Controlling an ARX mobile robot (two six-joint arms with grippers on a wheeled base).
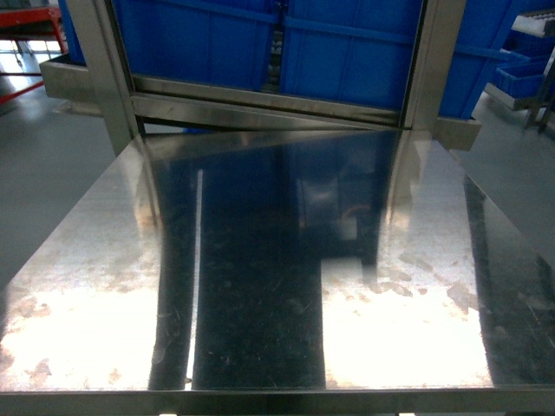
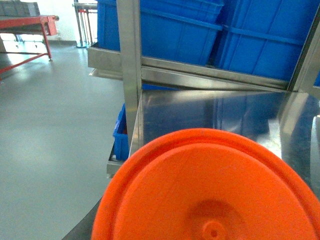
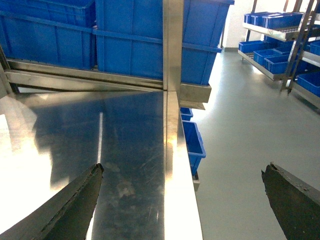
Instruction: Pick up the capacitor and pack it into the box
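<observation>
You have no box to aim at: it shows in none of the three views, so find it before you commit either arm. Judging from the bare steel counter [image 1: 260, 260], which carries nothing in the head view, the step in hand is bringing the capacitor [image 2: 210, 195] to wherever the box stands. That orange round face fills the lower part of the left wrist view, pressed close to the lens, with the far left corner of the counter behind it. It hides most of the left pincer, but that pincer is part-closed, most likely clenched on the capacitor; move slowly, keeping the piece level. Neither arm reaches into the head view, so you have no outside check on the grip. The right pincer [image 3: 182, 169] is released, its two dark fingers [image 3: 75, 205] spread wide. One shows over the counter top and the other over the grey floor beyond it, with nothing between them and nothing touched. Keep clear of the blue crates [image 1: 347, 52] and the steel upright [image 3: 172, 45] at the back, and bring the base round until the box is seen.
</observation>
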